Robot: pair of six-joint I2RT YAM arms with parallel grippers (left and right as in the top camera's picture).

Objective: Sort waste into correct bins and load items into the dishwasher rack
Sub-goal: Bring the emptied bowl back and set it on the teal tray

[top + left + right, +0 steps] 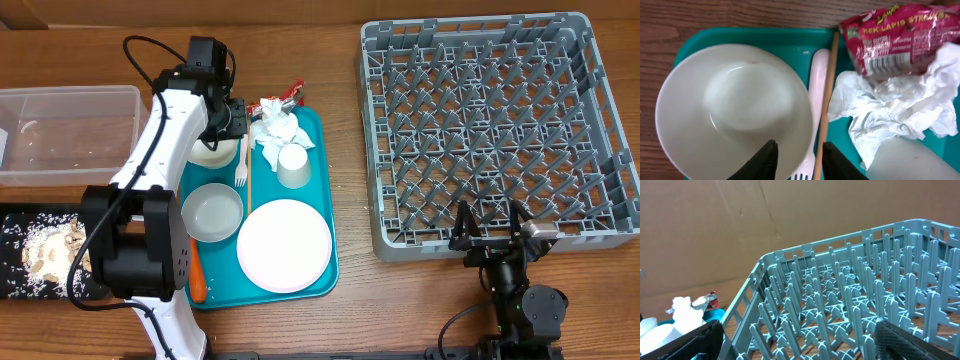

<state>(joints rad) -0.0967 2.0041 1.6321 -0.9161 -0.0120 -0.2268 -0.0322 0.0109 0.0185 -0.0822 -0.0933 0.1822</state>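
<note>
My left gripper (pixel 228 122) (pixel 797 155) is open over the far end of the teal tray. Its jaws straddle the rim of a white bowl (pixel 735 105), the white fork (pixel 817 95) and a thin wooden stick (pixel 828 85). The red foil wrapper (pixel 895 35) and crumpled napkin (pixel 895 107) lie just right of it, with the cup (pixel 293 166) beside them. A second bowl (pixel 212 212), the plate (pixel 285 245) and an orange carrot piece (pixel 198 282) are on the tray too. My right gripper (pixel 490 236) (pixel 800 350) is open and empty at the front edge of the grey rack (pixel 495 125) (pixel 850 295).
The clear tub (pixel 70 130) stands at the far left. The black tray (pixel 15 285) in front of it holds rice scraps (pixel 50 250). The teal tray (pixel 325 215) sits between the bins and the rack. The left arm's base stands at the tray's front left.
</note>
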